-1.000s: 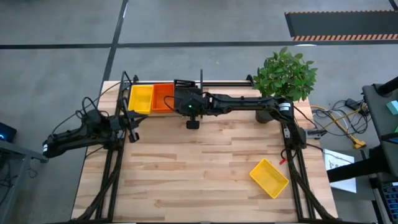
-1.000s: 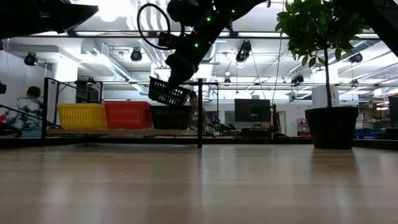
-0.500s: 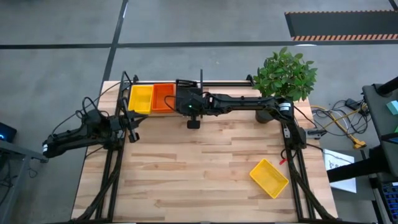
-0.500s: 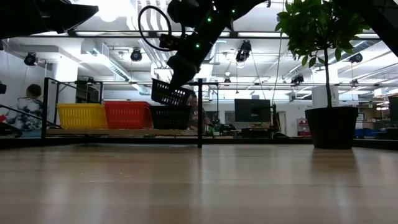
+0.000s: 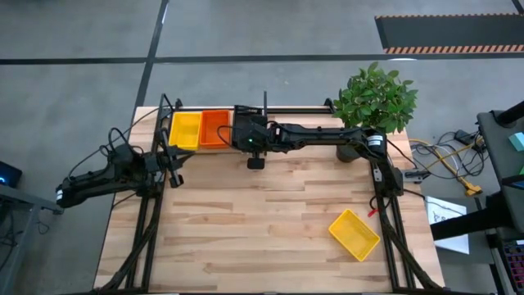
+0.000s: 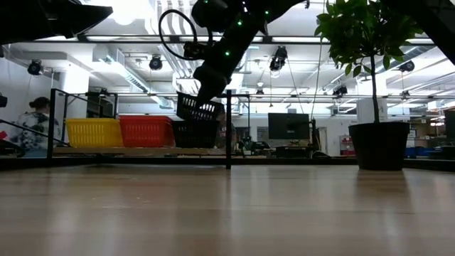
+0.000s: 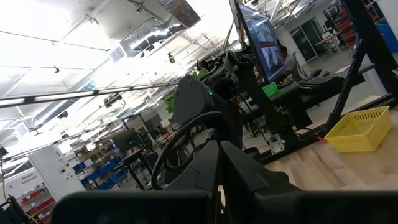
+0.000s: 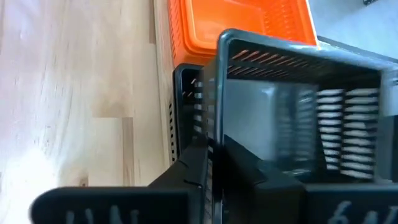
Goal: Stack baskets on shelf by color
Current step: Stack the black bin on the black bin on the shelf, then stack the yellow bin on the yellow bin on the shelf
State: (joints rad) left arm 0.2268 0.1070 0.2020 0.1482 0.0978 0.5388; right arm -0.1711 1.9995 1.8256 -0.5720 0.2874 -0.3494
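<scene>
A leafy green plant (image 5: 375,98) in a black pot (image 6: 379,146) stands on the wooden tabletop (image 5: 270,221), well apart from the right gripper (image 5: 244,129) along the same far edge. Farther out that way, off the table, lie tangled cables (image 5: 458,176) and papers (image 5: 446,215). Beyond the gripper, a monitor (image 6: 288,126) and a seated person (image 6: 32,124) show in the room.

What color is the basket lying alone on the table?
Yellow. The lone basket shows best in the high view, near the table's right front corner.
</scene>
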